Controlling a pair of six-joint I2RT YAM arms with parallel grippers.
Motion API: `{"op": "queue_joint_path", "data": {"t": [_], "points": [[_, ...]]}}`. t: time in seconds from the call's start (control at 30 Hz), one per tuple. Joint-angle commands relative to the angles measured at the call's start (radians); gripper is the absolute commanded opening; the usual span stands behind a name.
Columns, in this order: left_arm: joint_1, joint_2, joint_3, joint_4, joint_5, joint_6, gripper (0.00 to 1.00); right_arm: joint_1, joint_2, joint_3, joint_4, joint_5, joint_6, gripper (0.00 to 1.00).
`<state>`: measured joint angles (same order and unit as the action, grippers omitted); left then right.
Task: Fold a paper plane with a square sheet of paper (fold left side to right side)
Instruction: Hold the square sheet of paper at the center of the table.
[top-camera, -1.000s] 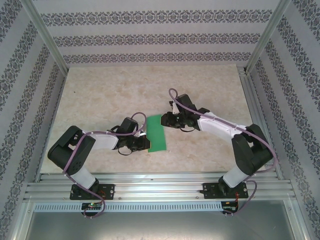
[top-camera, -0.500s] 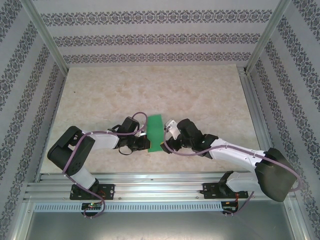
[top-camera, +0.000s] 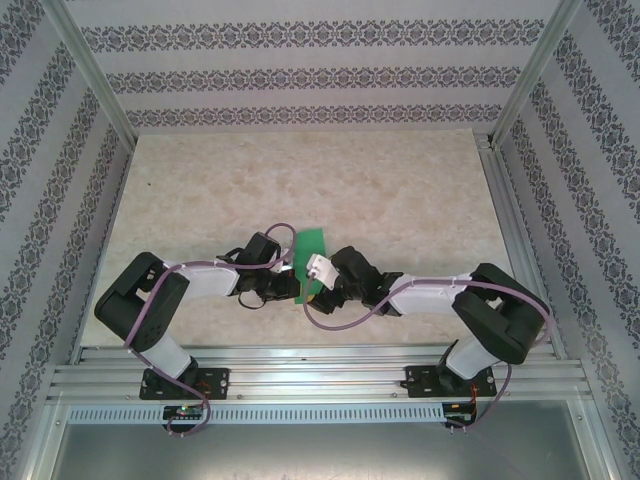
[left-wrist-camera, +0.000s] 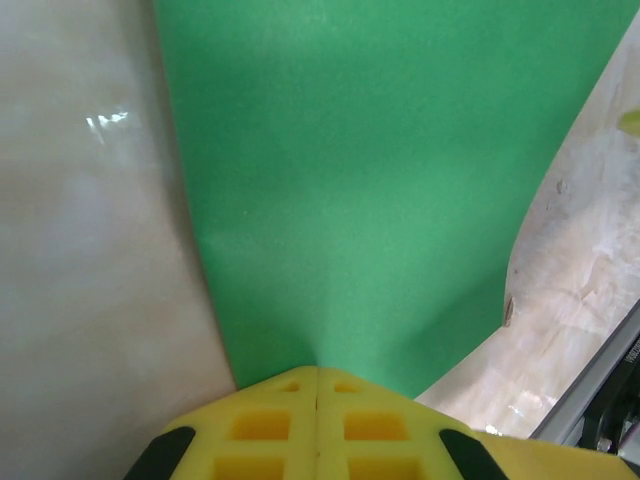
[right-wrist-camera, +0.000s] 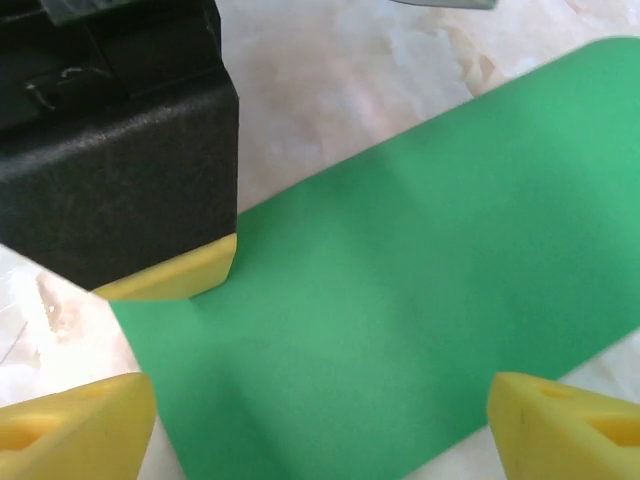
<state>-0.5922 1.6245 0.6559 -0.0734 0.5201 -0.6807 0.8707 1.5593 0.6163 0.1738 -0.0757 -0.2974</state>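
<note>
From above, the paper (top-camera: 311, 250) lies on the table (top-camera: 400, 190) near the front edge, between the two arms. It reads as a narrow green strip running away from the bases. The left gripper (top-camera: 294, 289) meets its near left edge. The right gripper (top-camera: 322, 290) hangs over its near right part, so the near end of the strip is partly covered. At this range I cannot tell how either tool's jaws stand.

In the left wrist view, the left gripper (left-wrist-camera: 317, 372) has its yellow pads (left-wrist-camera: 265, 425) pressed together, no gap at the seam. The paper (left-wrist-camera: 370, 180) starts right at their tip and fans out flat over the pale table (left-wrist-camera: 80, 250). I cannot tell whether the pads nip the sheet's edge or just rest on it.

In the right wrist view, the right gripper (right-wrist-camera: 318, 425) is spread wide. Its yellow fingertips (right-wrist-camera: 75, 425) sit at the two lower corners, with the paper (right-wrist-camera: 420, 270) lying flat between and beyond them, and nothing gripped. The left gripper (right-wrist-camera: 175, 275), black with a yellow tip, touches down on the paper near one corner.
</note>
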Motion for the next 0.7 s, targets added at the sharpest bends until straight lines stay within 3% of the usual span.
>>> {"op": "queue_joint_path", "data": {"t": [0.0, 0.13, 0.67], "points": [[-0.012, 0.003, -0.009, -0.095, -0.081, 0.031, 0.06, 0.009, 0.040, 0.060, -0.001, -0.012, -0.038, 0.81], [-0.014, 0.003, -0.006, -0.104, -0.086, 0.033, 0.06, 0.004, 0.067, 0.071, -0.001, -0.029, -0.022, 0.76], [-0.022, 0.009, 0.003, -0.099, -0.086, 0.029, 0.06, -0.002, 0.167, 0.155, -0.209, -0.047, 0.045, 0.74]]}}
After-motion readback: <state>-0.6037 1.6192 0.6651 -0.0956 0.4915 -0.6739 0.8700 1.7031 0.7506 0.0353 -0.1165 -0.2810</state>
